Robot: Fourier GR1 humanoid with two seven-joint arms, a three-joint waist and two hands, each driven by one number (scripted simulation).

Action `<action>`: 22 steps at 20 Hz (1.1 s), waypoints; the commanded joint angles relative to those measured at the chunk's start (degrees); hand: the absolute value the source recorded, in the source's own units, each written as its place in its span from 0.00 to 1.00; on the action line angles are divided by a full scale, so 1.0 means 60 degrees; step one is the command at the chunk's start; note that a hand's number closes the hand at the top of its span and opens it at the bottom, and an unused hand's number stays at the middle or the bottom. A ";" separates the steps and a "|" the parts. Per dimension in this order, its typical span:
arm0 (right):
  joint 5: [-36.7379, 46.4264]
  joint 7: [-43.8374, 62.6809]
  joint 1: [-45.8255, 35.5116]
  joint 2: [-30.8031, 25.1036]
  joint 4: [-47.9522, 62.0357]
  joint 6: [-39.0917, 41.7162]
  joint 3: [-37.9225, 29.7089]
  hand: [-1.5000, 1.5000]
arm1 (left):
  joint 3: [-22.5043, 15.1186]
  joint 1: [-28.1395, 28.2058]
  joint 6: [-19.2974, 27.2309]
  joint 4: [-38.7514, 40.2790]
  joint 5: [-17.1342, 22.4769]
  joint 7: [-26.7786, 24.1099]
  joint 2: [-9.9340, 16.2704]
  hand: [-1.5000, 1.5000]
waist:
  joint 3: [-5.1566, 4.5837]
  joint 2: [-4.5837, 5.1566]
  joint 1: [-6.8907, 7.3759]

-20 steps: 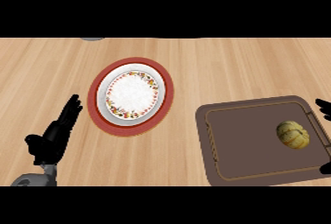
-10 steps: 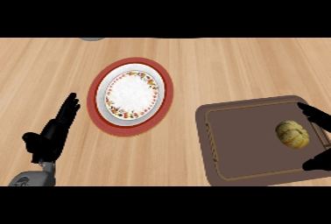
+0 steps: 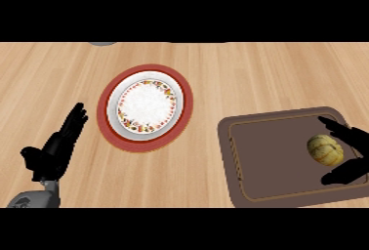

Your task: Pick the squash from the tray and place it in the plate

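Over at the far left, the left robot hand rests above the wooden desk, fingers straight and pointing up the view, thumb out to the side, holding nothing. Its grey forearm comes in at the lower left corner. Moving right, there's the plate: a red rim around a white centre with a patterned ring, sitting flat on the desk, nothing on it. It lies well apart from the left robot hand and apart from the tray too. Further right sits the brown tray, rounded corners, a thin lighter line running inside its edge. On its right part lies the squash, yellowish and ribbed, still in the tray. And right at the edge of the view, the right robot hand is around the squash: fingers above it, thumb below it, spread open either side, not closed on it.
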 commanded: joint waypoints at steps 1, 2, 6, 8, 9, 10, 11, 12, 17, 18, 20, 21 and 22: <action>-0.0153 -0.0750 -0.0054 0.0102 0.0553 0.0558 -0.0154 1.00 | 0.0329 -0.0107 -0.0245 0.0277 0.0039 -0.0253 0.0088 0.50 | 0.0035 0.0023 0.0004; 0.0116 -0.1162 -0.0192 -0.0066 0.0613 0.0723 0.0109 1.00 | -0.0154 0.0028 0.0286 0.0327 -0.0455 -0.0311 -0.0429 0.50 | 0.0037 0.0027 0.0014; 0.0612 -0.1562 0.0392 0.0337 0.0291 0.0201 0.0385 1.00 | 0.0029 -0.0243 -0.0094 0.0490 -0.0294 -0.0149 -0.0247 0.50 | 0.0035 0.0019 -0.0026; 0.0524 -0.1689 -0.0230 0.0466 0.0893 0.0104 0.0121 1.00 | 0.0031 0.0278 -0.0037 0.0299 -0.0394 -0.0518 -0.0312 0.50 | 0.0036 0.0022 0.0030; 0.0590 -0.2122 -0.0204 0.0308 0.0964 0.0055 0.0003 1.00 | 0.0118 -0.0280 0.0070 0.0908 -0.0457 -0.0598 -0.0435 0.50 | 0.0035 0.0029 -0.0007; 0.0775 -0.2170 -0.0314 0.0411 0.1038 -0.0176 0.0060 1.00 | -0.0087 0.0041 0.0168 -0.0352 -0.0322 0.0435 -0.0535 0.50 | 0.0040 0.0017 0.0040; 0.0815 -0.2133 -0.0048 0.0456 0.0615 -0.0256 0.0128 1.00 | 0.0082 0.0332 0.0040 -0.1089 -0.0196 0.0776 -0.0160 0.50 | 0.0041 0.0002 0.0051; 0.0791 -0.2013 -0.0194 0.0516 0.0427 -0.0321 0.0005 1.00 | 0.0042 0.0057 0.0003 -0.0379 -0.0328 0.0471 -0.0341 0.50 | 0.0036 0.0012 0.0006; 0.3247 -0.1313 -0.0278 0.1530 -0.0805 -0.3416 0.1346 1.00 | 0.0106 0.0172 -0.0105 0.0023 -0.0329 -0.0119 -0.0323 0.50 | 0.0031 -0.0011 0.0117; 0.3703 -0.0772 -0.0346 0.1405 -0.1329 -0.3537 0.1587 1.00 | 0.0125 -0.0006 -0.0085 0.0180 -0.0360 -0.0213 -0.0341 0.50 | 0.0017 -0.0021 0.0031; 0.4871 -0.0267 -0.0558 0.1900 -0.1444 -0.4521 0.2305 1.00 | -0.0020 0.0136 0.0007 0.0162 -0.0516 -0.0221 -0.0431 0.50 | 0.0022 -0.0011 0.0128; 0.4965 -0.0126 -0.0407 0.2087 -0.2073 -0.4772 0.2369 1.00 | -0.0073 -0.0119 0.0203 0.0171 -0.0586 0.0007 -0.0581 0.50 | 0.0022 -0.0033 -0.0041; 0.5330 0.0013 -0.0224 0.2294 -0.2188 -0.5160 0.2559 1.00 | 0.0155 0.0077 -0.0027 -0.0037 -0.0403 -0.0111 -0.0293 0.50 | 0.0027 -0.0029 0.0008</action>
